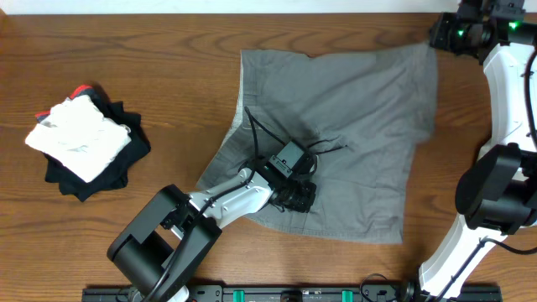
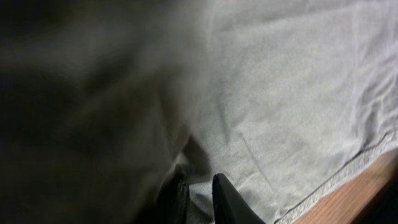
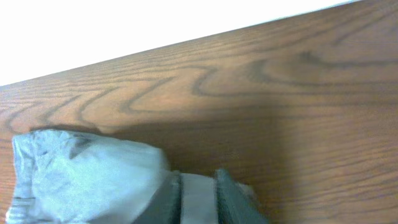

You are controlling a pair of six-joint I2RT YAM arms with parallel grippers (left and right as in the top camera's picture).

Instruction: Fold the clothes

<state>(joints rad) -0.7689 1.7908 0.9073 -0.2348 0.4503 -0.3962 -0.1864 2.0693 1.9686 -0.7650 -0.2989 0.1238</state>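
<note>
The mid-grey shorts lie spread and wrinkled across the middle of the table. My left gripper rests low on their near part. In the left wrist view its fingers are closed on a fold of the grey cloth, close to the hem. My right gripper is at the far right corner of the shorts. In the right wrist view its fingers pinch a strip of the grey fabric, which bunches to the left. A white garment lies folded at the left.
The white garment tops a small pile of black clothes with a red bit at the left side of the wooden table. The table's far edge runs just beyond my right gripper. A black rail lines the near edge.
</note>
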